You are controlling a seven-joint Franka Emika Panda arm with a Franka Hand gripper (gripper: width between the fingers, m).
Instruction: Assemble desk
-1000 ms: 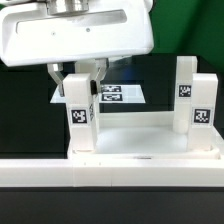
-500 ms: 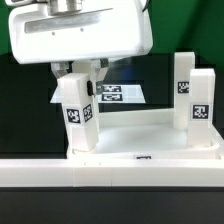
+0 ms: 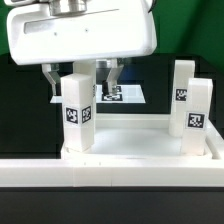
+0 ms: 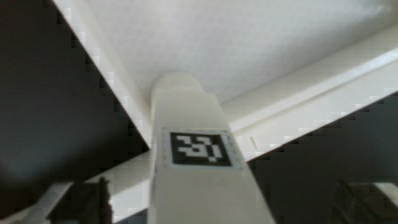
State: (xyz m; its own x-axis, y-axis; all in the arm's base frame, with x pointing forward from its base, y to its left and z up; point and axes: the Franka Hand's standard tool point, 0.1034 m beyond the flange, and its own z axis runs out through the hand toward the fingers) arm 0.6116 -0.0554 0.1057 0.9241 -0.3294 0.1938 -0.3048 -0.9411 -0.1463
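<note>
The white desk tabletop point(image 3: 140, 135) lies tray-side up with white tagged legs standing in its corners. My gripper point(image 3: 80, 74) hangs over the leg point(image 3: 78, 110) at the exterior view's left. Its fingers point(image 3: 110, 76) are spread wide on either side of the leg's top, apart from it. Two more legs point(image 3: 197, 118) stand at the exterior view's right, one behind the other point(image 3: 182, 88). In the wrist view the same leg point(image 4: 199, 130) with its square tag rises between my open gripper point(image 4: 217, 205), with the tabletop's point(image 4: 267, 50) floor beyond it.
The long white low wall point(image 3: 110, 178) runs along the front, against the tabletop. The marker board point(image 3: 125, 95) lies on the black table behind the desk, partly hidden by the gripper.
The jaws, shut on the left leg in both earlier frames, have sprung apart and let it go. The leg stays upright in its corner.
</note>
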